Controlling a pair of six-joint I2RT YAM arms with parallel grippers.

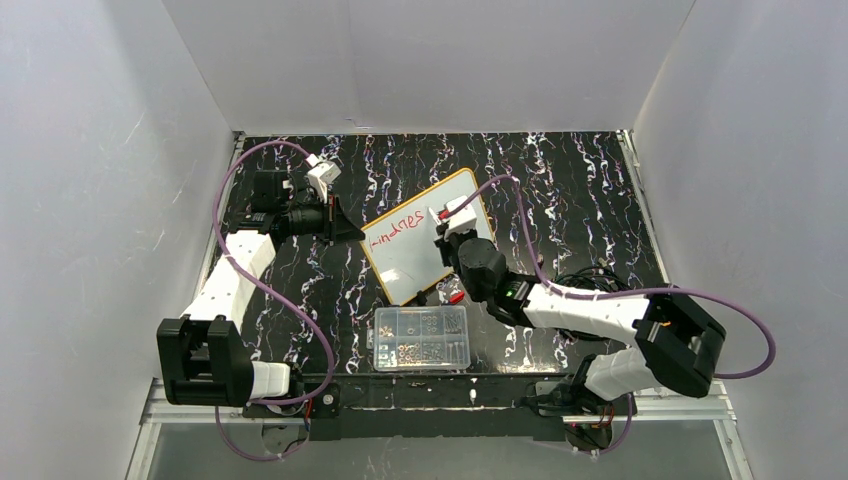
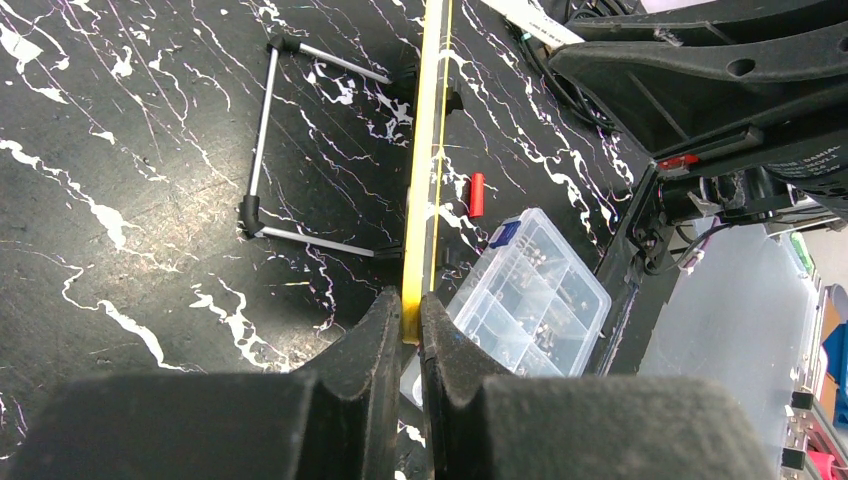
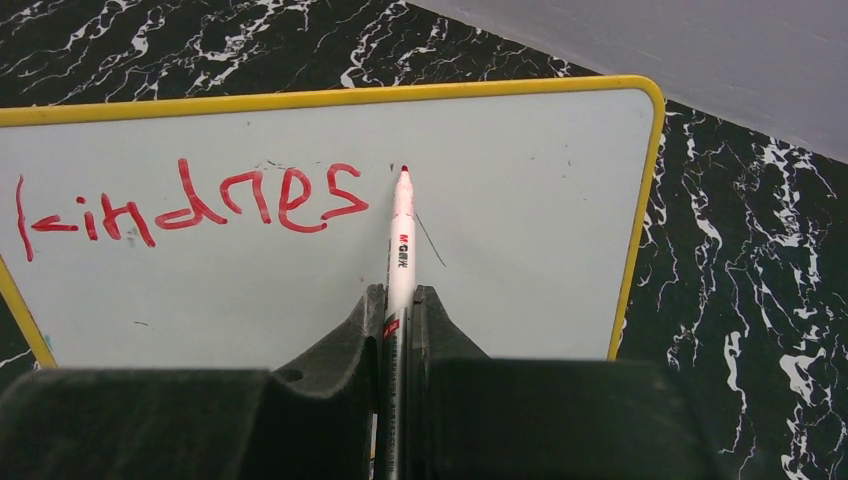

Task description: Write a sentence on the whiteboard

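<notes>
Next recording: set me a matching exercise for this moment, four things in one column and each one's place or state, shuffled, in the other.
Things:
1. left gripper
2. right gripper
3. red cap
4. clear box

Places or states:
A. shut on the marker
B. lying loose on the table
C. shut on the whiteboard edge
D. holding small parts, nearest the arm bases

Pairs: 1-C, 2-A, 3-B, 4-D

The whiteboard [image 1: 425, 262] sat mid-way across the surface [image 1: 560, 200], with the parts box [image 1: 421, 338] just in front and a small cap [image 1: 457, 297] between them. The left tool [image 1: 356, 234] was at the board's left edge, and the right tool [image 3: 398, 300] with the marker [image 3: 402, 225] was over its right half.
</notes>
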